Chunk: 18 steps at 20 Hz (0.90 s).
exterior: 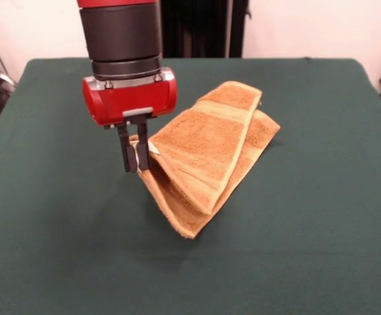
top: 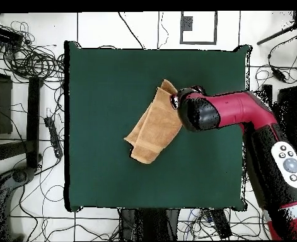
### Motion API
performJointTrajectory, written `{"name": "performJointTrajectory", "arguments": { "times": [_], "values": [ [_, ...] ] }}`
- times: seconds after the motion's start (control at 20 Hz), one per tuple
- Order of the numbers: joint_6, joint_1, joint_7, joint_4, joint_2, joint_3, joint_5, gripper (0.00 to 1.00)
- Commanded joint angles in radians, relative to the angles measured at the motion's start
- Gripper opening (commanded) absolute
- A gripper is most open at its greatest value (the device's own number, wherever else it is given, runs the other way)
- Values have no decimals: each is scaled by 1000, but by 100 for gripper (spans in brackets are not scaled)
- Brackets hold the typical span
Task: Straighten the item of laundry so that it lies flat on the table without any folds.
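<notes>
The item of laundry, a single orange-tan terry towel, sits near the middle of the green worktop, doubled over on itself and partly raised. In the front view its corner at centre-left is pinched between the two dark fingers of the claw, which is closed on the cloth, and from that point the towel slopes down and away to the right. Its lower point, at lower centre of the frame, seems to touch the green cloth, and the far end, toward upper right, rests on the surface.

The towel appears to be held by one corner so that its own weight can pull the layers apart; lifting and dragging from a corner is a likely way to open a fold. At least two layers show, one lapped over the other, with a paler woven band running along the edge of the upper layer. A small pale tag may sit just beside the fingers, though it is too small to be sure.

In the overhead view the same towel lies as a long slanted strip at centre frame, with the red and black arm reaching in from the right edge and covering its upper end. One towel, one arm and one claw are visible; nothing else rests on the worktop. The job looks early: the fold remains.
</notes>
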Motion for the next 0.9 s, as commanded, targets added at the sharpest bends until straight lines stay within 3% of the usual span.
{"name": "performJointTrajectory", "arguments": {
  "times": [0.05, 0.9],
  "values": [
    [228, 99, -325, -137, 51, 59, 65, 0],
    [374, 184, -298, -315, 98, 43, 125, 0]
  ]
}}
